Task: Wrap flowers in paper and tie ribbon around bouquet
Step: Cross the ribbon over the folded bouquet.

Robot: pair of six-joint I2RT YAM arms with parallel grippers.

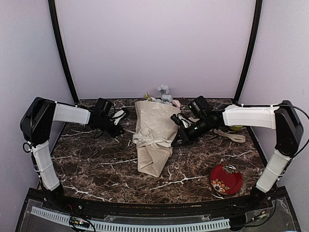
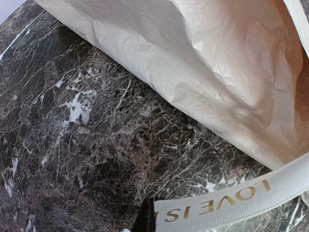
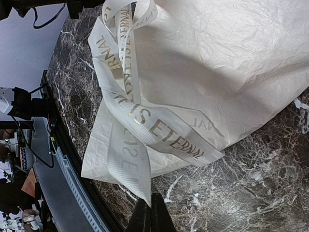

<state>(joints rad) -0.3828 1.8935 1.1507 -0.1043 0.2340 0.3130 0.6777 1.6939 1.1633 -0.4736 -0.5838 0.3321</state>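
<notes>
Left tool (image 2: pixel 145 221): pressed together, pinching one ribbon (image 3: pixel 159 133) end, left of bouquet (image 1: pixel 153 121). Right tool (image 3: pixel 150 216): pressed together, pinching the other end, right side. Bouquet: lying mid-table (image 1: pixel 96 169), ribbon across its middle, flowers (image 1: pixel 164 92) at far end.

Crinkled matt paper (image 1: pixel 153 140), glossy marble table (image 1: pixel 96 164)

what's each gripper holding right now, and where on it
Both hold the ribbon: the left gripper pinches one end, the right gripper the tip of the other tail, on either side of the bouquet.
</notes>
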